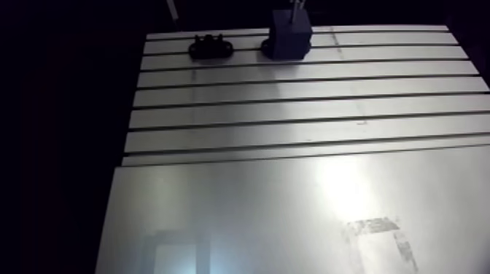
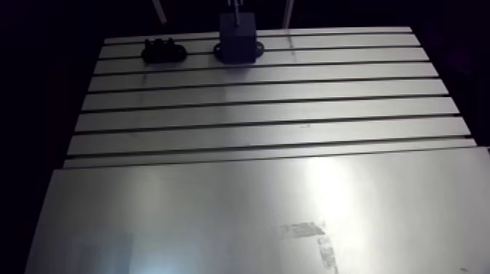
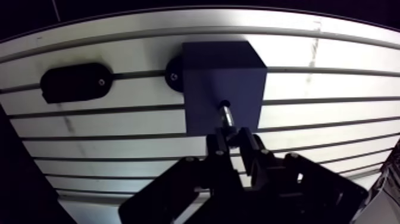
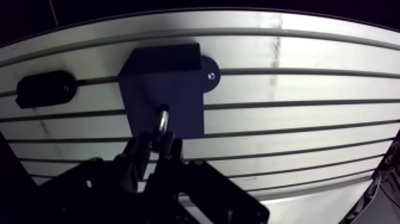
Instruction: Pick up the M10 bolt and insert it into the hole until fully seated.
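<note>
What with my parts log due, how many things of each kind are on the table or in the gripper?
dark blue block: 1
black oval fixture: 1
bolt: 1
Total: 3

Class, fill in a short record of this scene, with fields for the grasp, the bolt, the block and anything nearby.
grasp: tool shut on the bolt, holding its near end
bolt: tip at the face of the dark blue block nearest the tool; depth in the hole unclear
block: stands on the slotted table
nearby: black oval fixture beside the block, not touching it
</note>
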Controlling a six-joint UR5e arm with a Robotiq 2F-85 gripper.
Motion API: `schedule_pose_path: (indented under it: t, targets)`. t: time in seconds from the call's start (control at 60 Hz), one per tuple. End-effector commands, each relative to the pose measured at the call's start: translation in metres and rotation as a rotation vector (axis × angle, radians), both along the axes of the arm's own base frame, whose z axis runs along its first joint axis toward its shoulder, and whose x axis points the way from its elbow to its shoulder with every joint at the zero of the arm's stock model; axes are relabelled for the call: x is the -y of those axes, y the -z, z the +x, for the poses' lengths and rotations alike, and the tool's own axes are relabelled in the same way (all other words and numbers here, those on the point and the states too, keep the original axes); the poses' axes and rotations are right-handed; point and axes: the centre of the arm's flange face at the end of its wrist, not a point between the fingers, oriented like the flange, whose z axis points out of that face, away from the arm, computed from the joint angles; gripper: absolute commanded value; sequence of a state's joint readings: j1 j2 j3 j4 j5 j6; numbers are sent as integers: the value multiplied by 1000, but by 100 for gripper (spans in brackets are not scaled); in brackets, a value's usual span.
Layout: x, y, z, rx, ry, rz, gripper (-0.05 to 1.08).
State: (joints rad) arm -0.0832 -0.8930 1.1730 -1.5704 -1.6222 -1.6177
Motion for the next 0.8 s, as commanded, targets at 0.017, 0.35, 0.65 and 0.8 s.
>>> schedule_pose_path:
  t: [0.017, 0.35, 0.65, 0.8]
  targets:
    - [0, 0, 0, 0, 0, 0, 107]
    - [-2, -3, -5, -33, -7, 4, 108]
    - [-1, -5, -5, -34, -9, 2, 108]
    - [-1, -4, -4, -32, -9, 1, 108]
